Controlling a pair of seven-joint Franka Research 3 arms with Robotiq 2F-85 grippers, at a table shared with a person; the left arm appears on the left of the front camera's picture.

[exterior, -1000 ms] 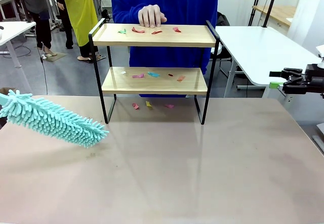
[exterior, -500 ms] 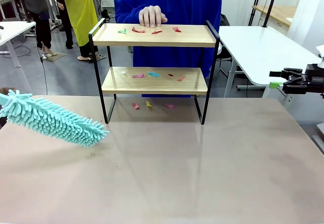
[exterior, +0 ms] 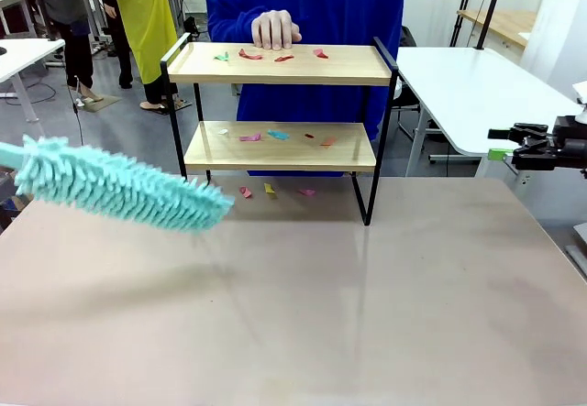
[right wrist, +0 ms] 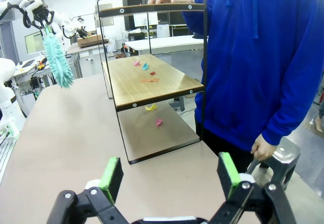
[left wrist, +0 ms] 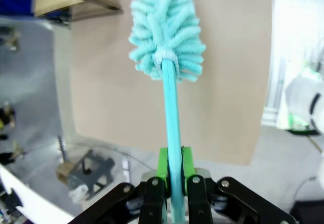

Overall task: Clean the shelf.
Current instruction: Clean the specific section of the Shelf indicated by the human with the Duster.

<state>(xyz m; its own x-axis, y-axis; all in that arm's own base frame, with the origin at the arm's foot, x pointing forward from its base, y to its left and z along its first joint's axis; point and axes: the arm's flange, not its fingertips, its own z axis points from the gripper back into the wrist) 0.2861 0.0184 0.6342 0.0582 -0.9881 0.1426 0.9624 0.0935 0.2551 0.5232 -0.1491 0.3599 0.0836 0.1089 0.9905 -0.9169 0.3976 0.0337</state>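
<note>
Grey floor [exterior: 128, 136], white side table [exterior: 477, 85]

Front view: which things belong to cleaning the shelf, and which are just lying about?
Part of the job:
- shelf
- coloured scraps on both boards and on the table beneath
- duster, clamped in the left gripper
- person's hand, resting on the top board

Not in play:
- right gripper, open, off to the side
- white table behind it
</note>
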